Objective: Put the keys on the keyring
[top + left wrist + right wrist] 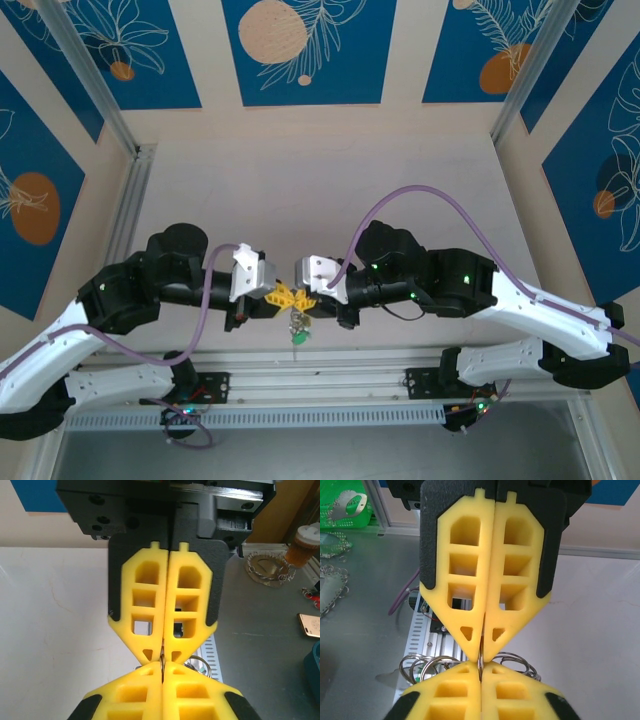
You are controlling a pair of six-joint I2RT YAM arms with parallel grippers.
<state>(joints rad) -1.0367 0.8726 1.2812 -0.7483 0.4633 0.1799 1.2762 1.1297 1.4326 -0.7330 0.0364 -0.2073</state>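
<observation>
I saw my left gripper [287,296] and right gripper [307,299] meeting tip to tip, both clamped shut on the keyring [516,656]; a green-tagged key [298,337] hung below.

I've got a pale table [320,180], aluminium rail [128,235] down its left side, slotted rail [320,385] along the near edge carrying both arm bases [195,385].

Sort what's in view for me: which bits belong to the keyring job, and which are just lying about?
On the job: keyring, pinched between left gripper and right gripper, both shut; green-tagged key hanging beneath them.

Lying about: green basket, metal chains, jar, phone.
</observation>
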